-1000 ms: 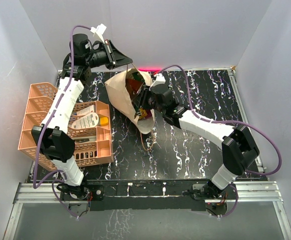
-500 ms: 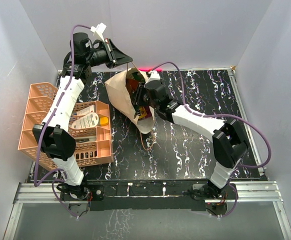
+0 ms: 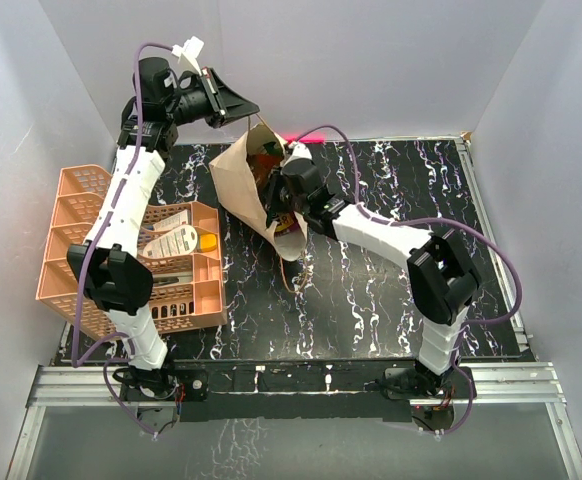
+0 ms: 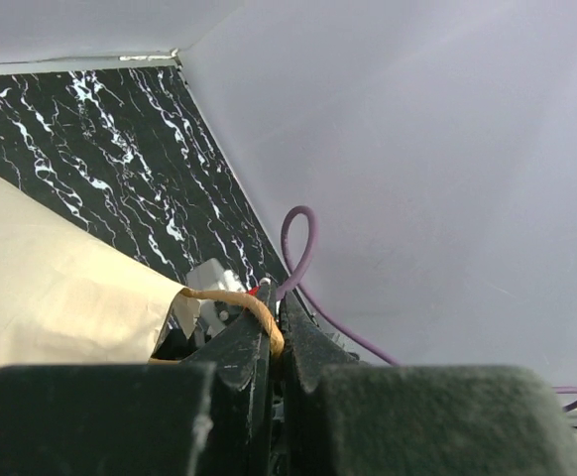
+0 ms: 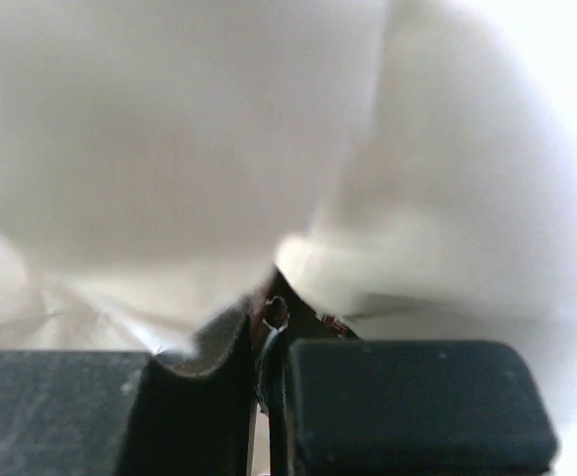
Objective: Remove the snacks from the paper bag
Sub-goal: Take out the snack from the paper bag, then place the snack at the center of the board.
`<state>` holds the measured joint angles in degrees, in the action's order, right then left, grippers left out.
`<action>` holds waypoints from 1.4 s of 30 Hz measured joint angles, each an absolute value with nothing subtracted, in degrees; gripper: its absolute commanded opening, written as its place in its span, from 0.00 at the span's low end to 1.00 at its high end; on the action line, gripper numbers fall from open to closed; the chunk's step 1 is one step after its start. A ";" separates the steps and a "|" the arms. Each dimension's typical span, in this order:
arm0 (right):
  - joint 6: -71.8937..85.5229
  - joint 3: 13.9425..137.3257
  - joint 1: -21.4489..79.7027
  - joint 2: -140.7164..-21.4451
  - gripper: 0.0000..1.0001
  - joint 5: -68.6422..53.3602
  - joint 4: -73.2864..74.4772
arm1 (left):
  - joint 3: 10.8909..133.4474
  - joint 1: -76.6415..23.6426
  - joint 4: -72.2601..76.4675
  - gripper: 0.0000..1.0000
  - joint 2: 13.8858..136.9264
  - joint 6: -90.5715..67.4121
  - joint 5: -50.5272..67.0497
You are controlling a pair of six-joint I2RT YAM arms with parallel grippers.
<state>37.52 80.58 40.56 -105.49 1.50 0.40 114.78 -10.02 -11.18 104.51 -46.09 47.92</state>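
Observation:
The paper bag (image 3: 236,182) stands at the back middle of the table, its mouth held up. My left gripper (image 3: 245,110) is shut on one looped handle (image 4: 252,303), which runs between its fingertips in the left wrist view (image 4: 275,302); the bag's tan side (image 4: 51,288) hangs below. Snacks (image 3: 269,153) show in the mouth, green and dark brown, with a magenta one (image 3: 289,224) lower down. My right gripper (image 3: 277,204) is inside the bag. Its jaws stand almost together (image 5: 267,319) with a dark brown packet (image 5: 274,297) pinched at the tips, pale paper all round.
An orange mesh basket (image 3: 79,182) with white tubes and bottles (image 3: 176,240) stands at the left, close to the bag and my left arm. The bag's second handle (image 3: 293,278) trails on the black marbled table. White walls close in the back and sides.
My right wrist has moved down and left, further over the bag's mouth, and its elbow has swung left. My left gripper has lifted the handle a little higher.

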 measured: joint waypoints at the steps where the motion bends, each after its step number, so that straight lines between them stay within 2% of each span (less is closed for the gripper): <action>1: 37.52 81.34 40.36 -105.49 0.07 1.34 0.82 | 114.87 -9.82 -11.18 0.00 104.51 -46.13 47.88; 12: 37.04 101.21 32.01 -105.49 0.07 -7.49 10.74 | 113.56 -7.11 -8.51 0.00 104.51 -49.25 47.83; 20: 37.87 118.45 31.00 -108.20 0.07 -14.90 17.04 | 117.73 -2.04 -4.21 0.00 108.86 -56.88 46.33; 24: 39.29 122.91 30.74 -108.42 0.07 -17.28 17.96 | 117.73 -1.85 -3.03 0.00 109.23 -58.63 45.43; 32: 41.76 118.78 28.45 -100.84 0.07 -17.91 22.22 | 116.99 -1.72 -2.81 0.00 109.23 -59.22 43.72; 37: 42.06 111.70 26.33 -88.38 0.07 -13.39 23.49 | 116.22 -1.72 -1.89 0.00 109.21 -59.88 42.94; 42: 40.91 97.84 25.54 -72.86 0.07 -3.81 22.94 | 116.18 -1.72 -1.78 0.00 109.19 -59.96 42.72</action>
<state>40.91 97.84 25.54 -72.86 -3.81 22.94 116.18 -1.72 -1.78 109.19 -59.96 42.72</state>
